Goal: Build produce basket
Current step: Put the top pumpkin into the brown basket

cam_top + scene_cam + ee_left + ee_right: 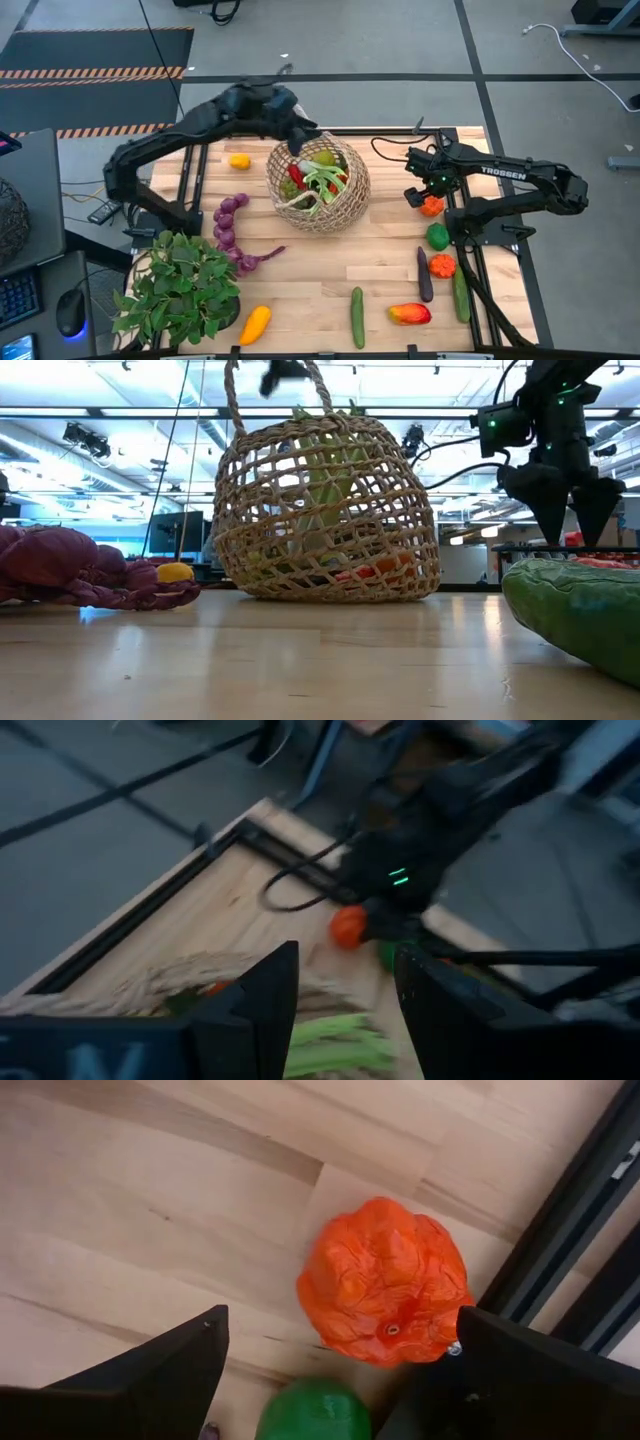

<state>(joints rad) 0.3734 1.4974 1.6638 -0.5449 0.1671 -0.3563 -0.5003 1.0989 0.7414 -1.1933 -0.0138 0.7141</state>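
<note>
The tan straw basket (318, 187) stands on its base mid-table, holding a green leek (322, 180) and red produce (294, 176). My left gripper (300, 138) is partly closed over the basket's far rim, with a handle loop (232, 400) between its fingers (272, 990). Near the table's right edge my right gripper (340, 1320) points down, open. Its fingers stand either side of an orange fruit (385, 1285) that lies on the table. A green apple (437, 236) lies just nearer.
More produce lies about: an orange (442, 265), a dark eggplant (424, 275), two cucumbers (357, 317), a red-yellow pepper (410, 314), a yellow squash (255, 323), a purple string (232, 225), a small yellow fruit (240, 161). A potted plant (180, 285) stands near left.
</note>
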